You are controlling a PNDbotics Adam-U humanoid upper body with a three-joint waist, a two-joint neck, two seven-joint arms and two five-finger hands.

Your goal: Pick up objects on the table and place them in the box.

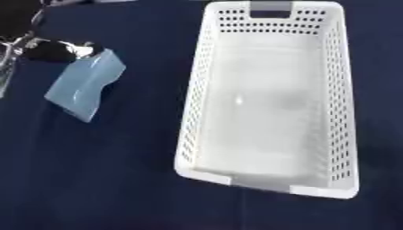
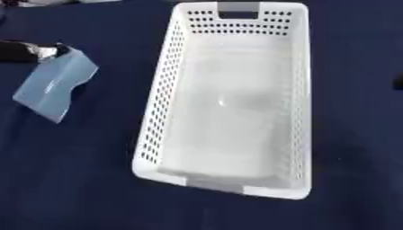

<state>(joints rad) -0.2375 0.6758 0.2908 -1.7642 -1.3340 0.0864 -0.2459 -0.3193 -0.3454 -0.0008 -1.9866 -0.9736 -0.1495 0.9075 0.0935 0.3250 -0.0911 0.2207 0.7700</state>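
Observation:
A pale blue, stiff, angular plastic piece hangs tilted at the upper left, its lower corner pointing down toward the dark blue tablecloth. My left hand, black with silver parts, comes in from the left edge and pinches the piece's top corner. To the right stands the white perforated box, long and narrow, with nothing inside it. The piece is well left of the box's left wall. My right hand shows in neither view.
A dark blue cloth covers the whole table. The box has a grey handle slot at its far end. A small dark shape that I cannot identify touches the right edge of the right eye view.

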